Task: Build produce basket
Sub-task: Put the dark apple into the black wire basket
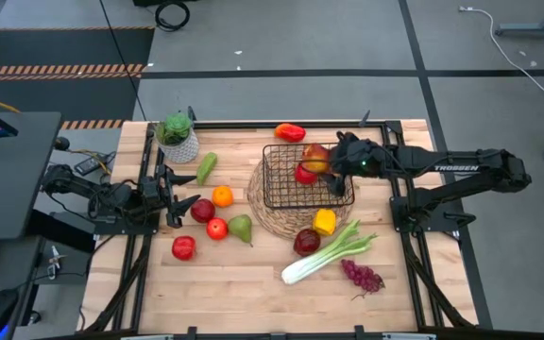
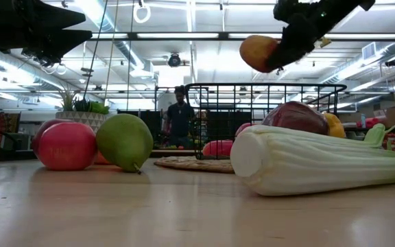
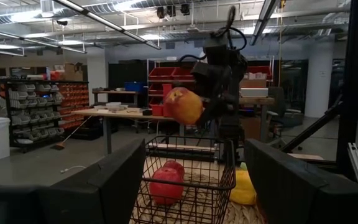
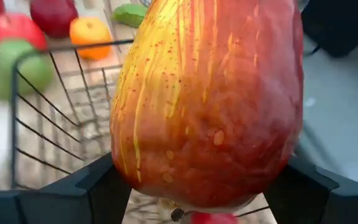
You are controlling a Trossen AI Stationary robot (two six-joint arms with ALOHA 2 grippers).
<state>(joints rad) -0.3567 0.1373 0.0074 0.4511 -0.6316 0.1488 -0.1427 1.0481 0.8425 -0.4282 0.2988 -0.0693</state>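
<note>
- One red-and-yellow apple [image 4: 210,99] fills the right wrist view, streaks and speckles plain; the high view gives it only as a small fruit [image 1: 315,157] at the right gripper [image 1: 325,162].
- The low and left wrist views show height: the apple [image 2: 258,53] hangs above the basket [image 2: 266,88] rim, clear of the wire.
- Right fingers [image 4: 316,186] are closed onto the apple, one dark pad on each side of its lower half.
- Below the fingers, the black wire basket [image 1: 281,179] sits on a round woven mat [image 1: 263,212] and holds one red fruit [image 1: 304,174].
- Left gripper [image 1: 179,194] waits at the worktop [image 1: 244,283] edge, fingers [image 3: 104,186] spread wide and empty; its wrist view looks across to the basket [image 3: 191,186].
- Loose produce lies outside the basket: orange [image 1: 222,195], green pear [image 1: 241,228], celery [image 1: 327,253], grapes [image 1: 363,276], yellow pepper [image 1: 324,221].
- Open room remains inside the basket beside the red fruit.
</note>
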